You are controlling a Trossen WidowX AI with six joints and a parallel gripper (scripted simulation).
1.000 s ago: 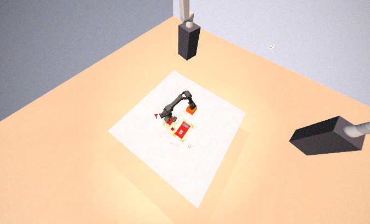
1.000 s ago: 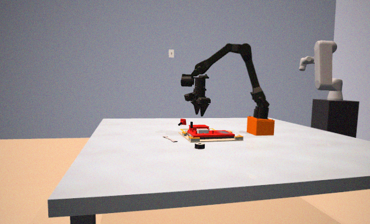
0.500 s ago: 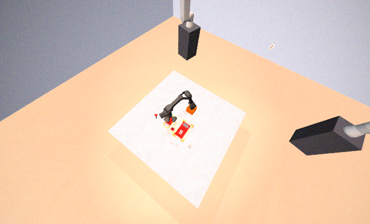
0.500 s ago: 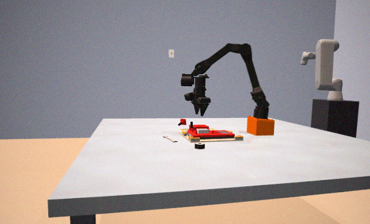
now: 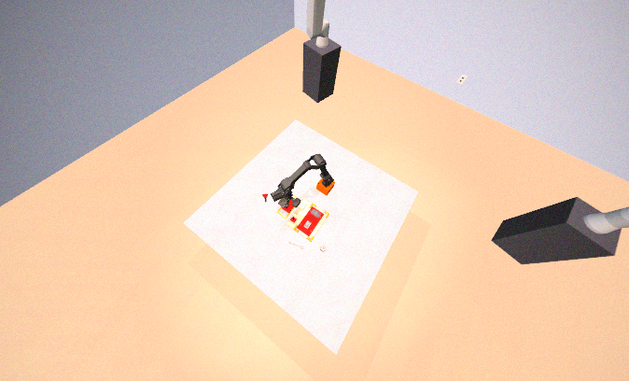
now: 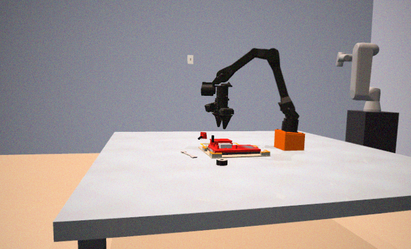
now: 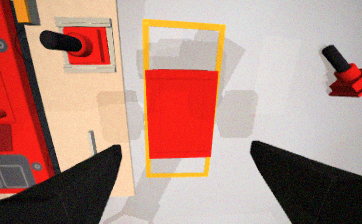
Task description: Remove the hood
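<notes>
Right, I am seeing the hood (image 7: pixel 180 114) lying flat on the table (image 7: pixel 282 75), a plain red rectangle sitting inside the marked area (image 7: pixel 183 98), whose yellow outline is showing as a strip above it and a narrower strip below. Its long sides are running right along the outline's side lines; I cannot tell whether they are overlapping them. Nothing is touching it.

The hand (image 7: pixel 184 187) is hanging over it with its two dark fingers spread wide apart, one either side of the hood in the wrist view, gripping nothing. From the exterior view the hand (image 6: pixel 222 122) is hovering well above the table (image 6: pixel 169 173), pointing down.

Just beside the marked area, the tan base plate (image 7: pixel 72 110) is carrying the toy car (image 7: pixel 7 100), its red body running along the left edge of the wrist view. On that plate a small red block with a black peg (image 7: pixel 79 44) is sitting in a pale frame. On the other side of the hood, a second red piece with a black peg (image 7: pixel 351 75) is lying apart on the table.

Further out, in the exterior view, a black ring (image 6: pixel 221 162) and a thin pale strip (image 6: pixel 188 154) are lying in front of the plate, and the arm's orange base (image 6: pixel 289 140) is standing behind it.
</notes>
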